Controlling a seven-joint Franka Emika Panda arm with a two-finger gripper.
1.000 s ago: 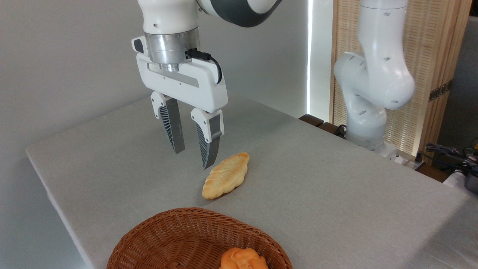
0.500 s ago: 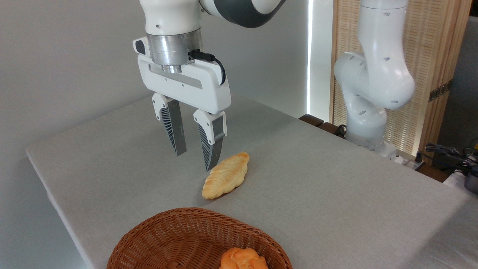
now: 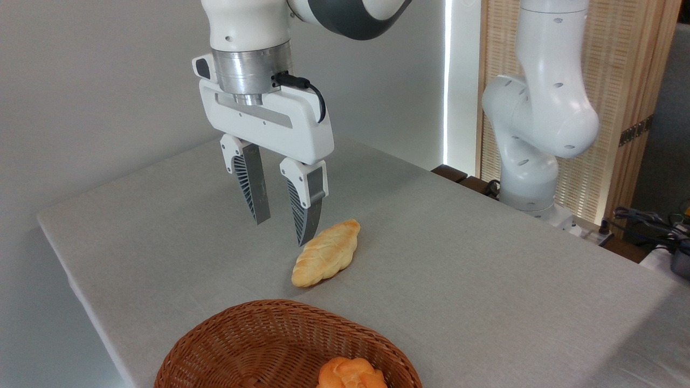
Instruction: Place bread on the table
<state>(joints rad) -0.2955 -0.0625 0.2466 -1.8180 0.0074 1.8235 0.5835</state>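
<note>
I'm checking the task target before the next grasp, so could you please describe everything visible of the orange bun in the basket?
The bun is small, roundish and lumpy, with knotted folds and a glossy deep orange-golden crust. It sits inside the brown woven wicker basket, near its right side, at the bottom edge of the picture, which cuts off its lower part. Nothing but the basket touches it.

wall (image 3: 97, 81): plain pale grey, seen behind the table at left and centre | light strip (image 3: 447, 81): a bright vertical band is seen right of the wall | slatted panel (image 3: 620, 81): light wood, framed, set at the right | cables (image 3: 647, 218): dark, gathered at the far right edge
</note>
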